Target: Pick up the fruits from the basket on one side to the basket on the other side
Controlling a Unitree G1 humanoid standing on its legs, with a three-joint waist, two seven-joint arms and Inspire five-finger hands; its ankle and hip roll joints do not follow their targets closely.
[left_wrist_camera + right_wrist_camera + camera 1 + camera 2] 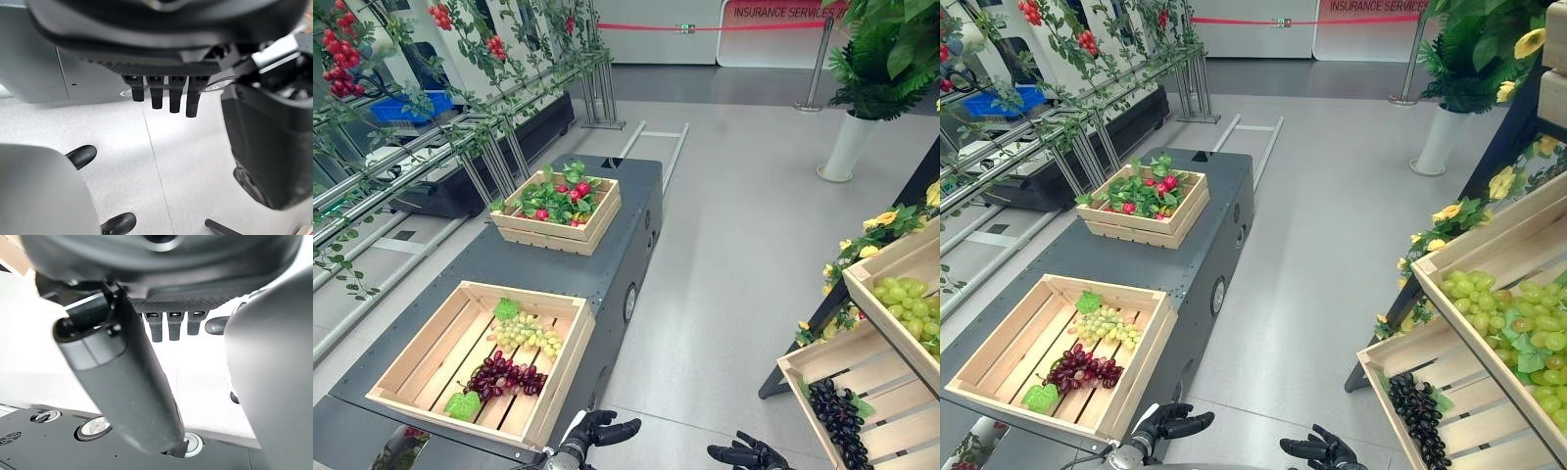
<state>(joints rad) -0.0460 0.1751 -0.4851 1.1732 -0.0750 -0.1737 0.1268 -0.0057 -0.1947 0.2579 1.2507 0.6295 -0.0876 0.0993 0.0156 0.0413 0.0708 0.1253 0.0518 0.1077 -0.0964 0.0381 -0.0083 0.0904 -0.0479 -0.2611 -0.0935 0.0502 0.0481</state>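
a green grape bunch (526, 334) and a dark red grape bunch (504, 374) lie in the near pale slatted wooden crate (416, 354) on the dark grey bench (636, 186), with a second wooden crate of red fruit and leaves (558, 210) further back. the left hand (597, 432) and right hand (749, 455) hang a little above bench-top height, fingers relaxed and apart, holding nothing. a reach from here could clip the crate's near wall, or squeeze the soft bunch so that it slips

Pale raw-wood slatted crate (570, 345), matt dark metal table (607, 255), speckled smooth grey floor (724, 245).
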